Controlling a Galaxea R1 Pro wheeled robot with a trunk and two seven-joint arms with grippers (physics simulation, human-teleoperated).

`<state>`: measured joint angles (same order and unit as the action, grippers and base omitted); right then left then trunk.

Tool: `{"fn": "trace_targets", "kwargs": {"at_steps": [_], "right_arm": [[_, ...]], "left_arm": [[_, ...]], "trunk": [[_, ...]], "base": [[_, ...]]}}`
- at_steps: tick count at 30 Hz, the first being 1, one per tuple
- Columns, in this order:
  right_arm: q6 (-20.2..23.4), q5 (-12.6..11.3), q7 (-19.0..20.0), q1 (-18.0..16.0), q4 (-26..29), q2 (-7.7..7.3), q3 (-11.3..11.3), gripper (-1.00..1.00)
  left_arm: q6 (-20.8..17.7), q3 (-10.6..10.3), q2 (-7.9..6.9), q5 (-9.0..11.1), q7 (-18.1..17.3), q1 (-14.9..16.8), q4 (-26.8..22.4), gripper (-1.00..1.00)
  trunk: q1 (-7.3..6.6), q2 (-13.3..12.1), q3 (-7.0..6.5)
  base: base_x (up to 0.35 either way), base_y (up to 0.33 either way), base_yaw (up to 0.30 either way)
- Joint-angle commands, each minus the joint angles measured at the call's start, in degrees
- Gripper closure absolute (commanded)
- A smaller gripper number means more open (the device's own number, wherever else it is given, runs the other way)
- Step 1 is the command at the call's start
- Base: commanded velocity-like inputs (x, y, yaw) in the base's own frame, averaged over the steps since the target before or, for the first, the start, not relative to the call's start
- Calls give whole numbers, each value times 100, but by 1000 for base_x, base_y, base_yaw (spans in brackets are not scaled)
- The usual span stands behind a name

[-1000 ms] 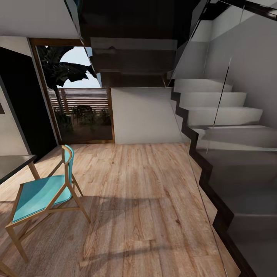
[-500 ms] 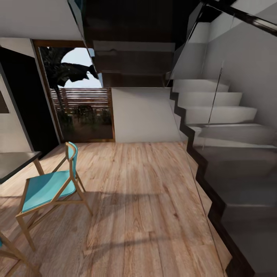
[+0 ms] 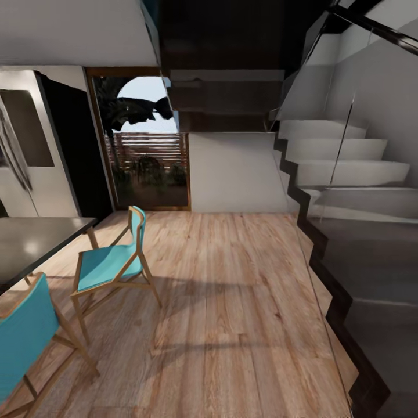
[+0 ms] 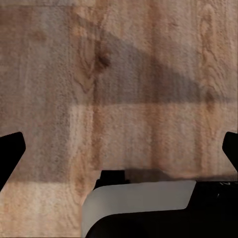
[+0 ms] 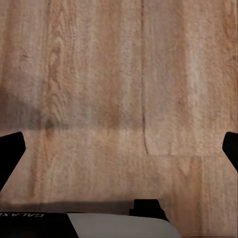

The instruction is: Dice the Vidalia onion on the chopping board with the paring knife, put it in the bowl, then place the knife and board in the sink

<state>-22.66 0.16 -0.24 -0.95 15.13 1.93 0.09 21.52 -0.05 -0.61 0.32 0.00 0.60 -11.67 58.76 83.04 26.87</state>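
Observation:
The onion, sink, chopping board, paring knife, bowl and countertop are out of view. My left gripper (image 4: 119, 153) hangs over bare wooden floor; its dark fingertips (image 4: 11, 151) sit at the picture's two edges, wide apart, with nothing between them. My right gripper (image 5: 119, 153) is also open over the floorboards, its fingertips (image 5: 11, 148) spread to both edges and empty.
A wooden floor (image 3: 232, 290) stretches ahead to a glass door (image 3: 148, 154). A staircase (image 3: 348, 174) with a glass balustrade rises on the right. At the left stand a dark table (image 3: 35, 241), two teal chairs (image 3: 110, 267) (image 3: 23, 337) and a grey appliance (image 3: 29, 157).
The whole head view has shifted right, so the camera has turned left. More of the table, a second teal chair and the grey appliance have come into the picture.

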Motion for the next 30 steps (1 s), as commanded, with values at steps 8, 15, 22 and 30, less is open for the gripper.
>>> {"fn": "trace_targets", "kwargs": {"at_steps": [8,15,22,30], "right_arm": [[-18,1,-3,-2,-2,7,0,-100],[-19,1,-3,-2,-2,9,0,-100],[-19,1,-3,-2,-2,14,8,-100],[-19,1,-3,-2,-2,14,1,-100]], "left_arm": [[19,-3,0,3,0,6,7,-100],[19,4,0,3,0,8,7,-100],[19,14,-5,3,0,8,7,-100],[19,14,-9,8,0,7,7,-100]], "trunk": [[-4,4,7],[-4,4,23],[-4,4,43],[-4,4,66]], "base": [[-287,183,273],[-281,193,274],[-274,197,274],[-267,203,274]]}}
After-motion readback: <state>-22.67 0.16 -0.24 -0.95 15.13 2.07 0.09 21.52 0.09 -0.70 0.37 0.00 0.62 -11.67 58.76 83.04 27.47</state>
